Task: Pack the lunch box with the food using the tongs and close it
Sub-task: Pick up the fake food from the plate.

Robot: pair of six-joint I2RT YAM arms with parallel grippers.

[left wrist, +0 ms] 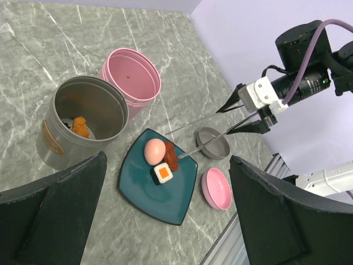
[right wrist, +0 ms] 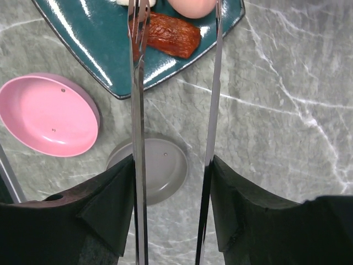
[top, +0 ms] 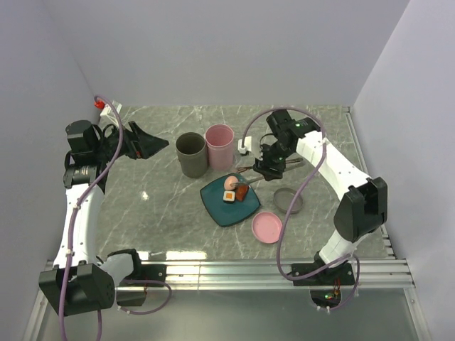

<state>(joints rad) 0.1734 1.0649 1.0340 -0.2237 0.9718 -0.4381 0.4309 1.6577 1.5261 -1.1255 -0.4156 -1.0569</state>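
Observation:
My right gripper (right wrist: 172,165) is shut on the silver tongs (right wrist: 136,110), its pads pressed on the outside of both arms. The arms stand spread and reach over the teal plate (top: 227,211). One tip lies over the end of the red-brown sausage (right wrist: 171,36), the other beside the pink egg (right wrist: 190,5). A white-and-orange block (left wrist: 163,173) lies next to them on the plate. The grey lunch box tin (left wrist: 52,143) stands open with the orange nugget (left wrist: 80,127) inside. Beside it the pink tin (left wrist: 132,77) is empty. My left gripper (top: 153,144) hovers open at the left, holding nothing.
A grey lid (top: 288,200) and a pink lid (top: 266,226) lie upturned on the marble table to the right of the plate, under my right arm. White walls enclose the table on three sides. A metal rail runs along the near edge.

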